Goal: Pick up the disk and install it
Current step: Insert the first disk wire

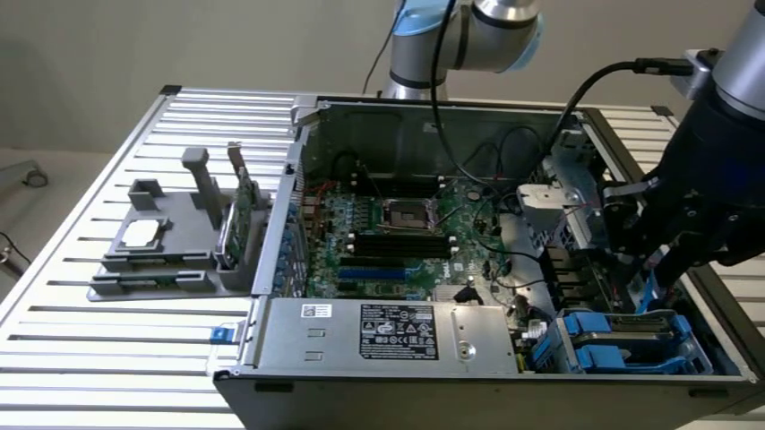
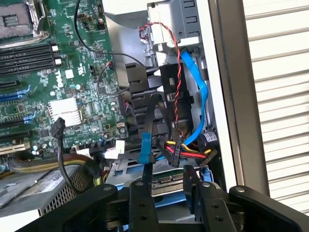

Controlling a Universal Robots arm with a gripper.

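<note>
My gripper [image 1: 655,273] hangs over the drive bay in the front corner of the open computer case [image 1: 358,339], on the exterior view's right. The disk [image 1: 646,303] stands on edge under it, a silver-grey body in a blue carrier. In the wrist view the two black fingers [image 2: 142,195] are above the bay, and no disk fills the gap between them. My gripper [image 2: 168,193] is half open and empty. The disk's lower part is hidden behind the fingers and the gripper body.
More blue carriers [image 1: 622,345] sit in the bay below. A blue data cable [image 2: 195,89] and red, yellow and black power wires [image 2: 186,152] run close by. The motherboard [image 1: 395,237] fills the case's middle. A grey fixture [image 1: 167,246] holds a chip and green card outside the case.
</note>
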